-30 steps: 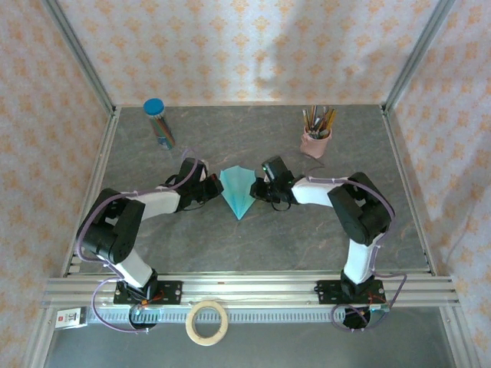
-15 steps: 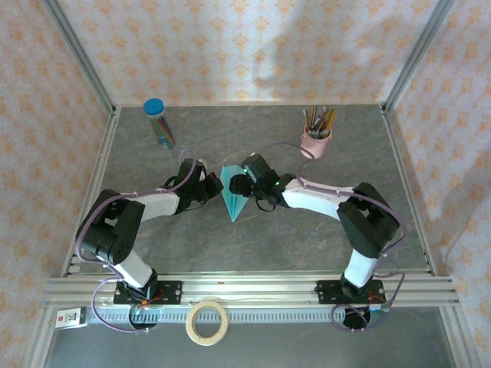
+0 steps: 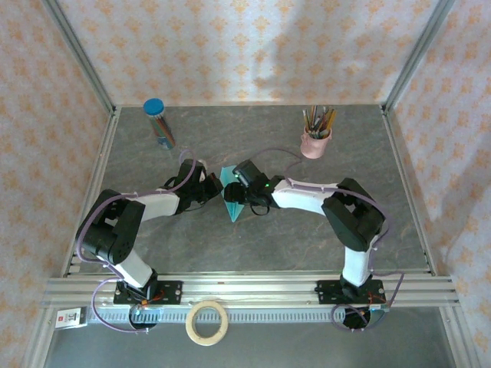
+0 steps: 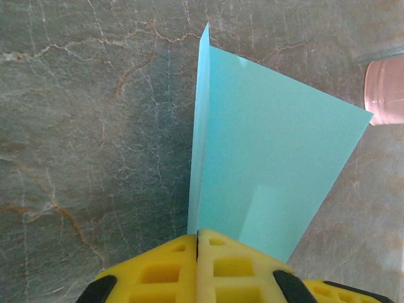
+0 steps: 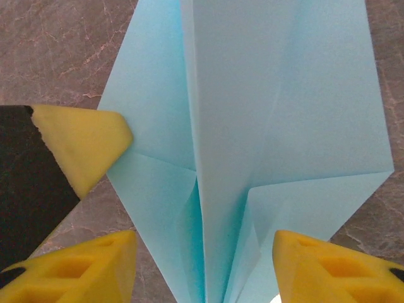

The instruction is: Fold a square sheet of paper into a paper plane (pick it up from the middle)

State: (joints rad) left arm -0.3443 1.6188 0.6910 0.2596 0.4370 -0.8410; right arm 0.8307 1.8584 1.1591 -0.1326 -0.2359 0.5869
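Top external view puts the paper plane mid-table, nose pointing near, between both grippers. The left gripper is pinched closed on its upright fold. The right gripper stands wide, one finger either side of the centre ridge. Beneath lies a grey marbled table, boxed by pale walls with orange motifs. Far right, a pink cup holds pencils; far left, a blue-lidded tube holds coloured sticks.
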